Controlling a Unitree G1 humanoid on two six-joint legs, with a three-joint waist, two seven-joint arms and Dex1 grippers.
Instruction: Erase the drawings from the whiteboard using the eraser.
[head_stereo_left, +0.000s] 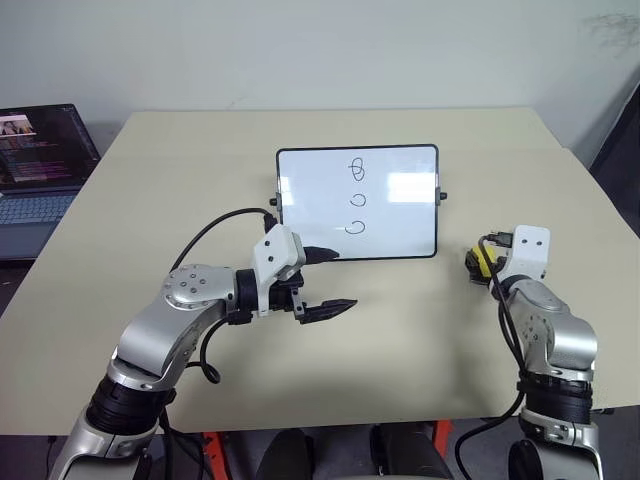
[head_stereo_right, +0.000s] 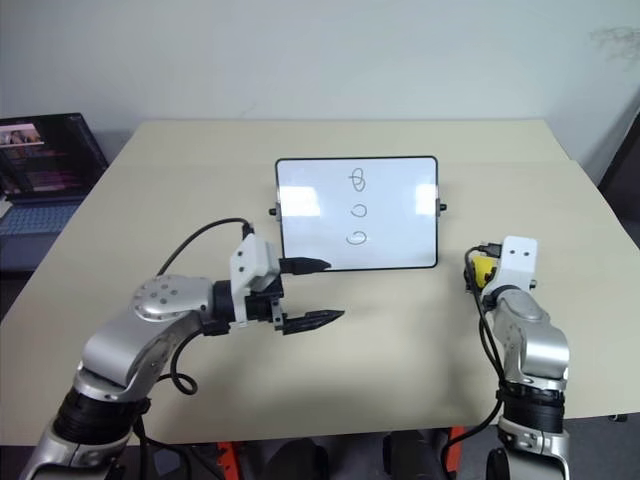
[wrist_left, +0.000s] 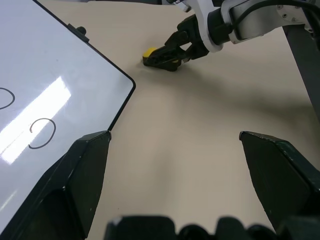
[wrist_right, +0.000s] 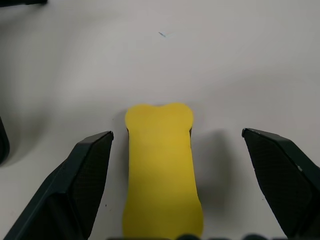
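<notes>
All three drawings (head_stereo_left: 356, 197) unerased on whiteboard (head_stereo_left: 400, 235); right claw (wrist_right: 175, 150) spread wide astride eraser (wrist_right: 162, 170) on worktop (head_stereo_left: 400, 340), ungrasped; left claw (head_stereo_left: 325, 282) released, empty.

Table (head_stereo_left: 400, 330): your whiteboard (head_stereo_left: 400, 205) stands at 12 o'clock, propped near centre. Drawings (head_stereo_left: 356, 196) on whiteboard, stacked in column. Eraser (wrist_right: 162, 170) lies on table at your 2 o'clock, right of whiteboard, between right gripper's (wrist_right: 175, 185) spread fingers. Left gripper (head_stereo_left: 325, 282) at 11 o'clock, before whiteboard's lower left corner. Laptop (head_stereo_left: 35, 165) at 10 o'clock, beyond table's left edge.
</notes>
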